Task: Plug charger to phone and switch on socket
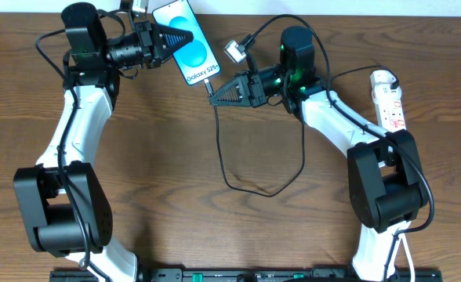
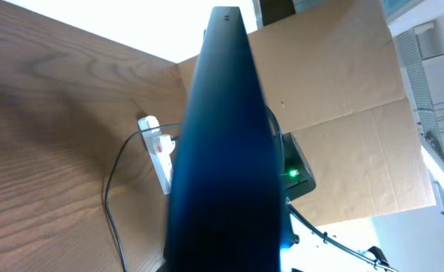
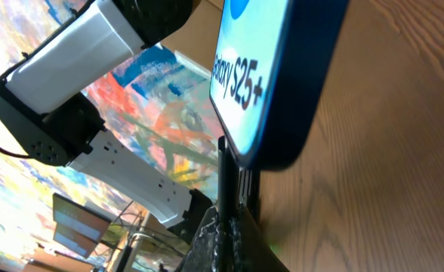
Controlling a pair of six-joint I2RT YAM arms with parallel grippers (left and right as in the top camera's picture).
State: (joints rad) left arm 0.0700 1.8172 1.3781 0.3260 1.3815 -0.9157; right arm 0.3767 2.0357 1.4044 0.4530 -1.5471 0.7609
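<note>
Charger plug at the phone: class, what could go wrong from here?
1. Only the left claw holds the phone; a push from the right claw at its bottom edge might pivot or slip it.
2. The right wrist view does not show whether the charger plug is seated; a skewed push could strain the port.
3. Its slack loop beside the right arm may snag on the way to the socket.

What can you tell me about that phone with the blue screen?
The phone is a slim slab with black edges and a glowing blue screen reading "Galaxy S25+". It is angled near the far edge of the table, gripped by the left tool. The right tool holds the charger plug at its bottom edge; whether it is fully in cannot be told.
</note>
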